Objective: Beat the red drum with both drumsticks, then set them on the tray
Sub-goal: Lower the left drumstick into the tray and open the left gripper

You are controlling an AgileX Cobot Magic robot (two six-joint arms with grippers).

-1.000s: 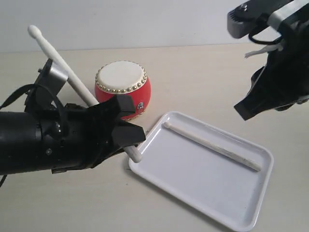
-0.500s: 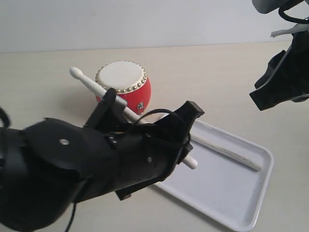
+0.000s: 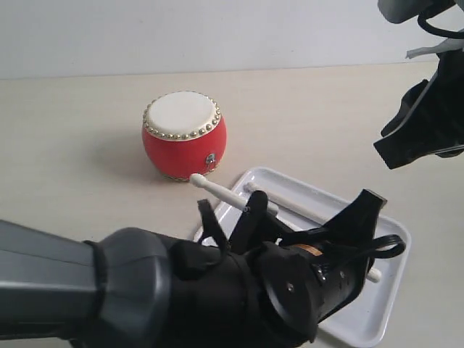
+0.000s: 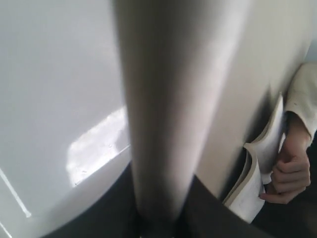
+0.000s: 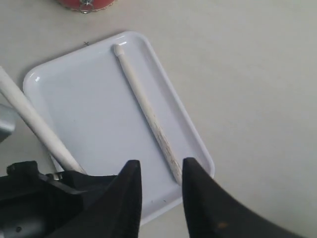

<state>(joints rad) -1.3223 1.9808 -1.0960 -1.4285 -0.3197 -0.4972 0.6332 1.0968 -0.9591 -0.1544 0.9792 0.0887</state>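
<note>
Within the last second the left arm has swung from the drum side, where it carried its stick raised, across to the tray [image 3: 319, 201]. The left tool [image 3: 252, 212] now hangs low over the tray's near part, still clenched around the held drumstick [image 3: 217, 190]. In the left wrist view the shaft runs straight into the dark jaws. The stick has dropped from steeply tilted to nearly level, and its rounded tip sits just beside the base of the red drum [image 3: 185, 141], which stands untouched on the desk [image 3: 72, 145]. The other drumstick [image 5: 148, 114] already lies along the tray floor. The right tool [image 5: 159, 166] has pulled back high on its side, fingers apart and empty. Beating looks finished, and only lowering and releasing this second stick seems left.
</note>
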